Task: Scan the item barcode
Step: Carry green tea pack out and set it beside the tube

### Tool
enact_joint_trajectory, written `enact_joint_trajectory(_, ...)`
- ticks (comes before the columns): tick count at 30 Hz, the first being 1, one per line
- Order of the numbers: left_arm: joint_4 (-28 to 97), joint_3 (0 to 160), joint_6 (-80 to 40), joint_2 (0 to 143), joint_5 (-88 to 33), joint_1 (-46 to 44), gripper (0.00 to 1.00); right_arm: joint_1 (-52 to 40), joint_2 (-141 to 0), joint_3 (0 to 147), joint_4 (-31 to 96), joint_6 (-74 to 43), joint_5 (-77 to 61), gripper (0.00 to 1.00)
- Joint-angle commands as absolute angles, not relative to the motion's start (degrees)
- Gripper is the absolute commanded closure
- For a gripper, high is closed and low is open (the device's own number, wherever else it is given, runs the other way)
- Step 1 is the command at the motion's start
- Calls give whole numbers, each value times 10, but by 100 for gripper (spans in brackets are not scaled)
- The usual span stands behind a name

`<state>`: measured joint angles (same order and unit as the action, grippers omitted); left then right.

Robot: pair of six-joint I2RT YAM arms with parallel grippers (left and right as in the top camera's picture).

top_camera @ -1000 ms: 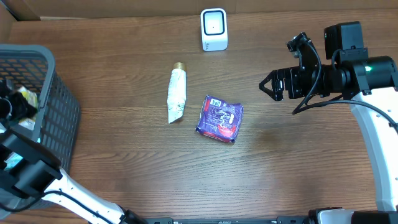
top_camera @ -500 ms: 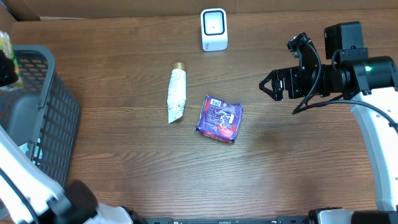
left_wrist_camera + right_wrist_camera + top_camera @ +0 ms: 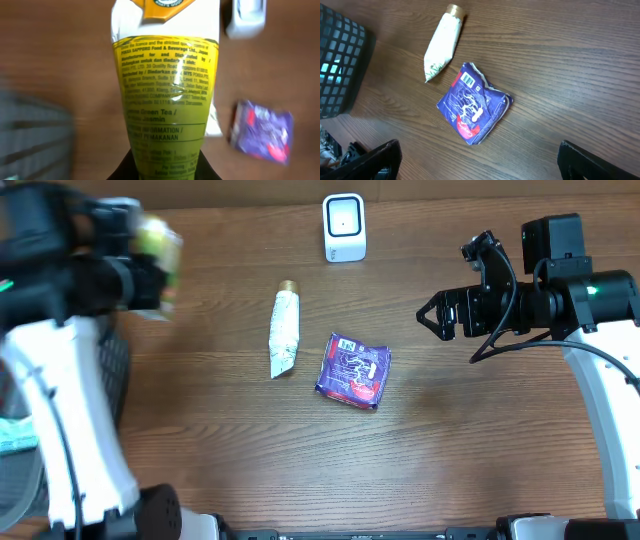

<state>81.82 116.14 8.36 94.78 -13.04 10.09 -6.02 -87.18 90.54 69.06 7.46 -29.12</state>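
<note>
My left gripper [image 3: 167,171] is shut on the lower end of the item, a yellow-green tea pack [image 3: 167,75] with small black print. No barcode shows on the face I see. In the overhead view the pack [image 3: 160,252] is a blur in the air above the table's far left, with the left gripper [image 3: 135,275] behind it. The white scanner [image 3: 344,227] stands at the table's back middle, and it shows just right of the pack's top in the left wrist view [image 3: 247,17]. My right gripper [image 3: 432,318] hangs open at the right with nothing between its fingers [image 3: 380,160].
A purple packet [image 3: 353,370] with a barcode label [image 3: 466,79] lies mid-table. A white tube [image 3: 284,333] lies just left of it. The grey basket [image 3: 340,65] stands at the left edge, mostly hidden under my left arm in the overhead view.
My left arm has lifted the tea pack out of the basket and swung it rightward over the table's far left. The right arm has stayed still.
</note>
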Motion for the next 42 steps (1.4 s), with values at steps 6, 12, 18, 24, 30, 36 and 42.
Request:
enact_joint_trajectory(6, 752, 1010, 20, 1016, -62, 10, 96, -59, -871, 919, 694, 73, -293, 0)
enact_joint_trajectory(12, 661, 915, 7, 1066, -59, -23, 96, -59, -871, 919, 699, 73, -292, 0)
enact_joint_trajectory(18, 633, 860, -14, 1114, -59, -32, 96, -59, -871, 919, 700, 73, -292, 0)
enact_joint_trajectory(24, 636, 853, -13, 1127, -59, -35, 60, -59, -871, 919, 699, 74, -292, 0)
enact_joint_trajectory(30, 650, 860, -13, 1118, -60, -34, 0, -59, -871, 919, 699, 73, -292, 0)
enact_joint_trajectory(36, 691, 914, -15, 1049, -111, -35, 0, -59, -871, 919, 699, 73, -292, 0)
enact_joint_trajectory(42, 740, 997, -15, 911, -83, -27, 0, -59, -871, 919, 700, 73, -293, 0)
